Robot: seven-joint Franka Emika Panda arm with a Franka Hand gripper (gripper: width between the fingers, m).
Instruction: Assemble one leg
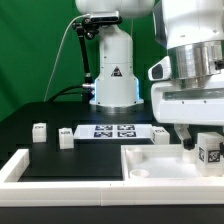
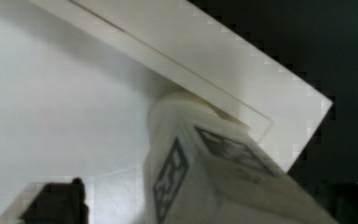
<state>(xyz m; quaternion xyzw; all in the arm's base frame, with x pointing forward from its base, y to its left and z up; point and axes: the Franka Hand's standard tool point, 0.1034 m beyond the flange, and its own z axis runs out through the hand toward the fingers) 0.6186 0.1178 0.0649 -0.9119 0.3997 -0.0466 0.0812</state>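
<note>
Leg (image 1: 209, 150) between the fingers of end effector (image 1: 199, 143), which is open around it, tag facing out, at the right-hand corner of the large white tray part (image 1: 150, 160) as the exterior view shows it. Step judged: gripper open around the post at its corner seat. It already stands upright in the corner; spare legs (image 1: 40, 131) stand on the worktop (image 1: 40, 112) beside the marker board (image 1: 113, 131).
</note>
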